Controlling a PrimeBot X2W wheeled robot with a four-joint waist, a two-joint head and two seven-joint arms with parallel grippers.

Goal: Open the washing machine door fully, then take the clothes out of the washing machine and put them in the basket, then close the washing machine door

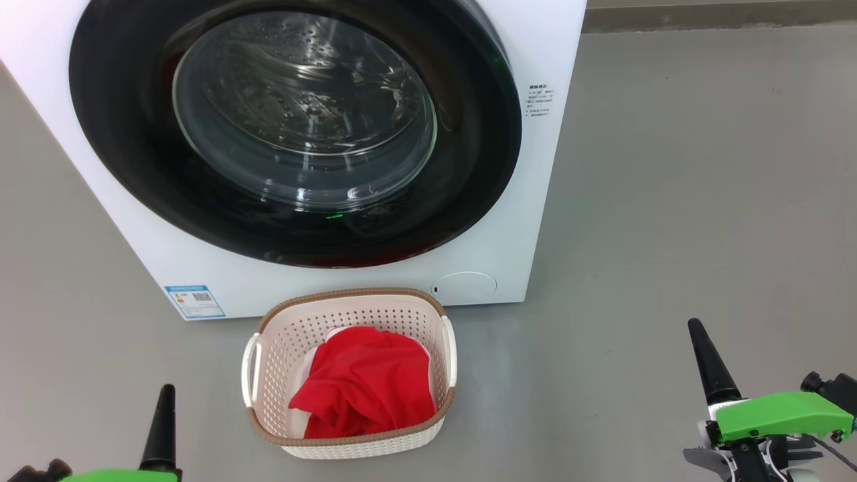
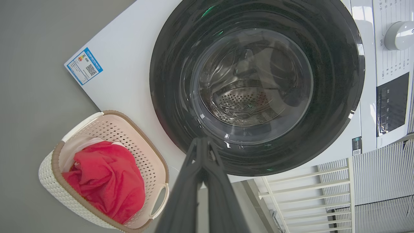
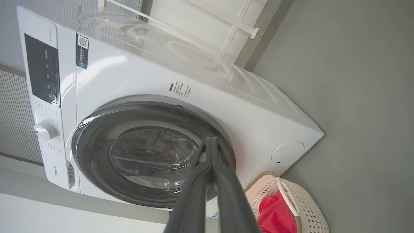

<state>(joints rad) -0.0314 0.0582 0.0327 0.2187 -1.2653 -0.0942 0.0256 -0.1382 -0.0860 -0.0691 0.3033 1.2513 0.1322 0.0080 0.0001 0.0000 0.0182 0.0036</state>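
Sitting just in front of the washing machine (image 1: 549, 53), the basket (image 1: 348, 298) held the red clothes (image 1: 365, 381), placed for a short drop. Washing machine door (image 1: 294, 134) lay flush, apparently closed. Left gripper (image 1: 165, 402) and right gripper (image 1: 699, 341) hung pinched together, empty, well apart from the machine; task looked done.

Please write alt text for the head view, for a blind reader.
A white washing machine, its black door closed, stands on a grey floor; before it, a cream basket holds red clothes. The left end effector and right end effector, both shut, point up at the lower corners.
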